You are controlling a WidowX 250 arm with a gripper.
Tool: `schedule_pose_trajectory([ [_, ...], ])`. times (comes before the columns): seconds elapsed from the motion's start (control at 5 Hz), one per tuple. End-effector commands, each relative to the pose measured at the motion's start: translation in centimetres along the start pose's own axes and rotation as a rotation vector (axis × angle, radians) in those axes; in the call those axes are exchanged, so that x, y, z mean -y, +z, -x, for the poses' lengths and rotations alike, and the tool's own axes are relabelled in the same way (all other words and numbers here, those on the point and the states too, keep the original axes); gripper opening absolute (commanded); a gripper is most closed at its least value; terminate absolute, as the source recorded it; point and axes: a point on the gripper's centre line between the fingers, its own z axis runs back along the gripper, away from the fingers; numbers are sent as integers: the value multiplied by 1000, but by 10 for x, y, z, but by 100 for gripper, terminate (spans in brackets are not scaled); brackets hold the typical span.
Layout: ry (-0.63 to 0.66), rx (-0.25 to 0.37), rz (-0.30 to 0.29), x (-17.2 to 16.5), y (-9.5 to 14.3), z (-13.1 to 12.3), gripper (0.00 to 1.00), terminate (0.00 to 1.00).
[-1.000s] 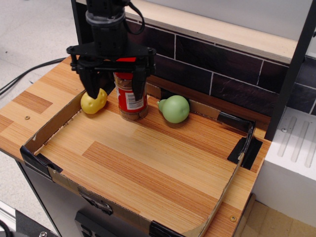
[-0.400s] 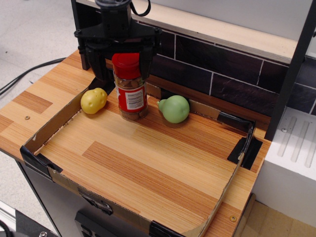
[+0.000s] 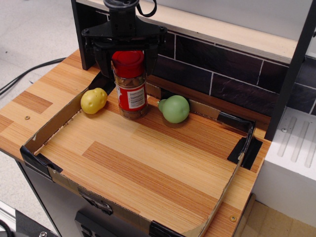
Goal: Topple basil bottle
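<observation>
The basil bottle (image 3: 130, 91) is a clear jar with a red cap, a red-and-white label and brownish contents. It stands upright at the back of the cardboard-edged tray (image 3: 49, 129), between the yellow fruit (image 3: 93, 100) and the green pear (image 3: 174, 108). My black gripper (image 3: 127, 65) is open and hangs just behind and above the bottle, at cap height, with one finger on each side of the cap. The fingers hold nothing. I cannot tell whether they touch the cap.
A dark tiled back wall (image 3: 212, 69) and a black post (image 3: 291, 74) stand behind the tray. A white block (image 3: 291, 163) sits at the right. The tray's low cardboard walls are taped at the corners (image 3: 244, 148).
My gripper has moved back and slightly right. The yellow fruit is uncovered. The bottle still stands upright.
</observation>
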Motion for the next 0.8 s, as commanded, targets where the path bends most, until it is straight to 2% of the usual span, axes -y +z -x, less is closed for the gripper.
schedule_pose_trajectory([
  [0.0,6,53,5,3,9,-15,100,0],
  [0.2,27,52,8,3,7,-17,100,0],
  [0.4,26,41,20,4,7,-12,0,0],
  [0.6,29,35,34,3,10,-5,0,0],
])
